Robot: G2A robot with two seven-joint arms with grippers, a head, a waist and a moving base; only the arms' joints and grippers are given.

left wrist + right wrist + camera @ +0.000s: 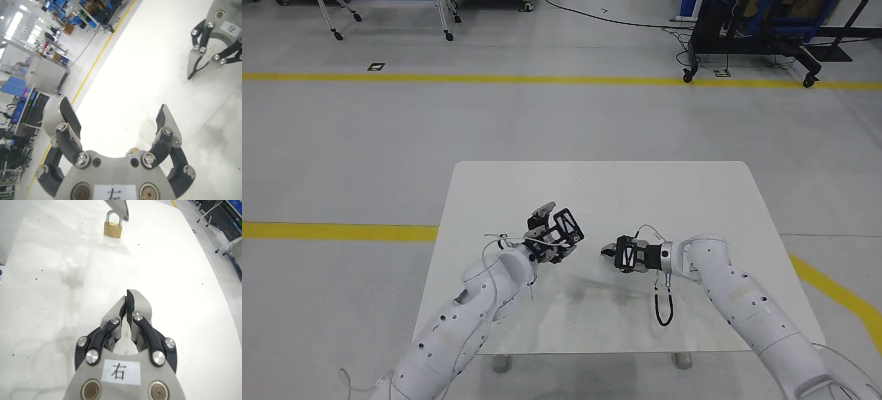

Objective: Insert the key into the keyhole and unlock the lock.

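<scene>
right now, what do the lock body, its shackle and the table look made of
The lock body looks like brass: yellow-gold with a dull, brushed sheen. The shackle is probably polished or chromed steel, silvery and reflective. The table is white and matte, maybe laminate or painted board; its look leaves that open.

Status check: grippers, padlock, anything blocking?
Left gripper jaws open, over padlock. Right gripper jaws shut, apart from it; key not discernible. Shackle closed. Left gripper crowds the shackle.
</scene>
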